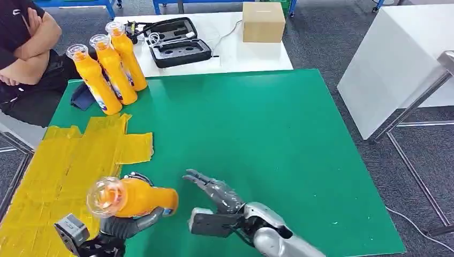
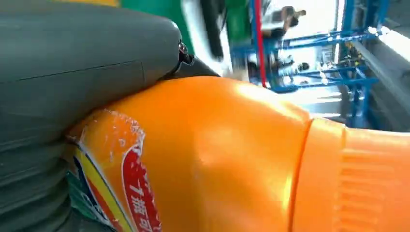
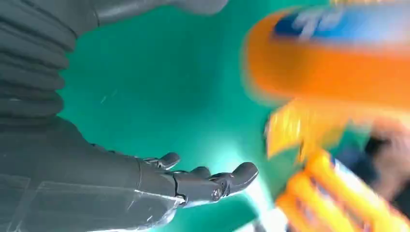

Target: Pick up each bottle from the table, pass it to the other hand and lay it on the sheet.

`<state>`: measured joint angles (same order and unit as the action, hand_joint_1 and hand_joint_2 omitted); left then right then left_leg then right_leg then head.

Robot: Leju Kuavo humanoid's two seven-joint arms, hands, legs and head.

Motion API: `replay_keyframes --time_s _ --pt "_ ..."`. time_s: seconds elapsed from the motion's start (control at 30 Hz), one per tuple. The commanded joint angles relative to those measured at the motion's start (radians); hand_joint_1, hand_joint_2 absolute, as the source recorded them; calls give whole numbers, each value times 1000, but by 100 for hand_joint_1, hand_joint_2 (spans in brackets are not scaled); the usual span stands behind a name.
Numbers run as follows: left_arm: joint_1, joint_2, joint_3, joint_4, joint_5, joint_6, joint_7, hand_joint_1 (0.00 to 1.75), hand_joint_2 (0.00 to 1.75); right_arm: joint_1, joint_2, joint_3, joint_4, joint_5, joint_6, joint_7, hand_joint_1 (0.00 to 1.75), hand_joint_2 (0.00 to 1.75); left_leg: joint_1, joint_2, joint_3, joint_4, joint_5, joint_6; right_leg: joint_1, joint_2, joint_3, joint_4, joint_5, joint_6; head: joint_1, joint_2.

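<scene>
Our left hand (image 1: 120, 225) grips an orange bottle (image 1: 134, 198) at the near left of the green desk (image 1: 257, 134), its clear cap toward us, beside the yellow sheet (image 1: 69, 160). Our right hand (image 1: 214, 206) hovers just right of the bottle, fingers spread and holding nothing. Three more orange bottles (image 1: 110, 67) stand at the far left corner, near a seated person (image 1: 27, 48).
</scene>
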<state>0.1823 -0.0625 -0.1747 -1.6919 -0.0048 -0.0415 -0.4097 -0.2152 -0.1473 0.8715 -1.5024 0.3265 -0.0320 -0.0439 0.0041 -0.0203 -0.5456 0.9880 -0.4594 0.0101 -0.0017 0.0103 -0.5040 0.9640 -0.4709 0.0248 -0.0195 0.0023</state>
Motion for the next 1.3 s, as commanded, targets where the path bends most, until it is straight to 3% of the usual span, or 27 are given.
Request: replay_keyframes --time_s 0.03,0.07,0.13,0.17,0.2,0.27,0.3,1.1,1.13,1.3 --pt "-73 81 174 -2 -412 212 59 175 175 165 -107 -297 -269 32 -10 -20 0 0 1 -1 -1 1 0 -1 1 -4 1 1 -1 0 0 0" --pt "-90 90 179 4 -431 218 50 175 175 158 -101 -303 -275 23 -6 -33 0 0 1 -3 -1 1 0 -1 1 -5 1 0 -1 0 0 0" --pt "-83 125 207 38 -775 357 147 175 175 223 -116 -363 -306 41 -10 -55 0 0 1 -2 0 0 0 -1 1 -4 1 -1 0 0 0 0" --pt "-82 128 213 47 -774 358 147 175 175 234 -120 -370 -312 43 -9 -62 0 0 1 -2 0 0 0 0 1 -3 1 -1 0 0 0 0" --pt "-85 148 224 87 -946 391 219 175 175 251 -118 -393 -322 39 -4 -83 0 0 1 -2 1 -1 0 0 1 -4 2 -1 -1 0 0 0" --pt "-91 156 231 118 -952 391 223 175 175 253 -117 -401 -328 39 -1 -87 0 0 1 -1 2 -1 0 0 1 -3 3 -2 -1 0 0 0" --pt "-104 177 221 162 -1123 410 310 175 175 253 -112 -407 -331 45 3 -87 0 0 0 -1 2 -1 0 0 0 -2 2 -1 -1 0 0 0" --pt "-185 204 200 433 -1187 299 371 175 175 189 -88 -418 -251 29 53 -59 0 0 1 1 1 -1 1 0 1 -1 1 -1 1 0 0 0" --pt "-184 204 195 429 -1186 296 371 0 175 190 -87 -419 -250 28 54 -59 0 0 1 1 1 -1 1 0 1 -1 2 -2 1 0 0 0" --pt "-181 220 157 412 -1146 253 352 0 175 175 -78 -422 -234 22 69 -60 0 0 1 2 2 -1 0 0 1 0 3 -2 0 0 0 0"
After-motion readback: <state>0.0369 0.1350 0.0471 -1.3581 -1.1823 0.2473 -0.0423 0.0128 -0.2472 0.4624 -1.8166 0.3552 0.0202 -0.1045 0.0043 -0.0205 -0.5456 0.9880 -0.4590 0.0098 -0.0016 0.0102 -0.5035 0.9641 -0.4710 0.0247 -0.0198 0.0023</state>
